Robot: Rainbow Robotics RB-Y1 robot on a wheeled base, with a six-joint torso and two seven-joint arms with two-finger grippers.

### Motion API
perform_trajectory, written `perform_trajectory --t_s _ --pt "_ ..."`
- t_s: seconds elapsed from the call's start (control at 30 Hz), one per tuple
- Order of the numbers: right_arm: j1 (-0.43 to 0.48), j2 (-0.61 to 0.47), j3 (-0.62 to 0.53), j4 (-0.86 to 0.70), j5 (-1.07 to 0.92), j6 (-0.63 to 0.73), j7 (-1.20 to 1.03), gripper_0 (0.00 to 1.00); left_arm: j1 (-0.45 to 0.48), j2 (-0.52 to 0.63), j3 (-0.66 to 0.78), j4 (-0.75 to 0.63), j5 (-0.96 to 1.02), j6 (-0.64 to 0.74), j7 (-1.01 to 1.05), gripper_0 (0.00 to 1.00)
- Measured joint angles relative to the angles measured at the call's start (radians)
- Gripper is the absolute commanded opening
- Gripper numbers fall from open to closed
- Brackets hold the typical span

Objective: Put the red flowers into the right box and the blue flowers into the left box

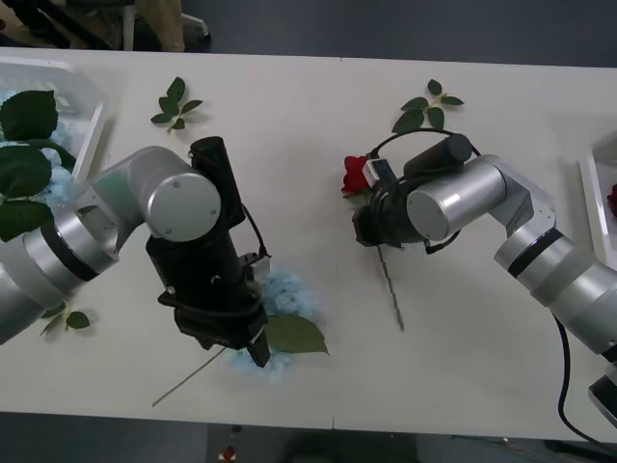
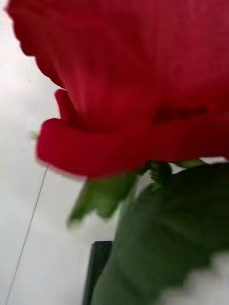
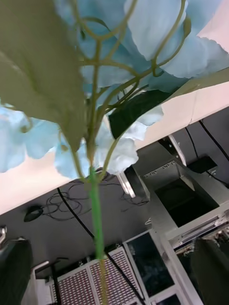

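the task is judged to be partly done. blue flowers (image 1: 24,183) with big green leaves are already seen lying in the left box (image 1: 92,116) at the table's left edge, and a bit of red is seen inside the right box (image 1: 590,193) at the right edge, probably a rose already delivered. only the red flower seems to be in hand at mid-table. the left gripper (image 1: 253,338) is placed low over a blue flower (image 1: 287,294) near the table's front edge, with its thin stem trailing out towards that edge; in the left wrist view the pale petals and green stem (image 3: 95,205) are seen close against the camera, but the flower is not gripped yet, and the jaws are seen wide open around the stem. the right gripper (image 1: 371,207) is set at a red flower (image 1: 355,176), whose stem runs down the table beneath it; the rose head (image 2: 129,81) looms right before the right wrist camera, but the jaws are hidden, so a firm hold cannot be confirmed. both flowers are still to be carried outward to their boxes. loose leaf sprigs (image 1: 175,104) lie farther back on the table (image 1: 289,116).
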Motion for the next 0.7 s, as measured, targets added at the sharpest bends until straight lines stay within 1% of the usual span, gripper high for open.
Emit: perform_trajectory --t_s 0.03,0.07,0.27,0.33,0.4,0.43,0.47,0.5,0.53,0.63,0.7 --pt "0.000 0.000 0.000 0.000 0.000 0.000 0.000 0.00 0.000 -0.010 -0.001 0.013 0.000 -0.006 0.000 0.62" --pt "0.000 0.000 0.000 0.000 0.000 0.000 0.001 0.00 0.000 -0.019 0.000 0.022 -0.002 -0.015 0.000 0.61" --pt "0.000 0.000 -0.001 0.001 0.001 0.000 0.017 0.00 0.000 -0.033 -0.027 0.029 -0.039 -0.078 0.000 0.48" --pt "0.000 0.000 -0.007 0.000 -0.006 0.009 0.017 0.00 0.000 -0.033 -0.045 0.029 -0.058 -0.079 0.000 0.46" --pt "0.000 -0.002 -0.033 -0.009 -0.018 0.067 0.017 0.00 0.000 -0.033 -0.054 0.029 -0.067 -0.079 0.000 0.45" --pt "0.000 -0.005 -0.056 -0.022 -0.030 0.105 0.017 0.00 0.000 -0.033 -0.057 0.029 -0.068 -0.079 0.000 0.40" --pt "0.000 -0.013 -0.084 -0.040 -0.048 0.151 0.017 0.00 0.000 -0.033 -0.058 0.029 -0.069 -0.079 0.000 0.12" --pt "0.000 -0.023 -0.118 -0.061 -0.065 0.188 0.016 0.00 0.000 -0.032 -0.058 0.029 -0.070 -0.079 0.000 0.02" --pt "0.000 -0.036 -0.154 -0.086 -0.084 0.228 0.016 0.00 0.000 -0.031 -0.058 0.029 -0.076 -0.079 0.000 0.00" --pt "0.001 -0.089 -0.286 -0.163 -0.131 0.353 0.016 0.00 0.000 -0.027 -0.058 0.029 -0.106 -0.079 -0.001 0.00" --pt "0.001 -0.128 -0.367 -0.191 -0.164 0.397 0.015 0.00 0.000 -0.024 -0.058 0.029 -0.115 -0.079 -0.001 0.00"
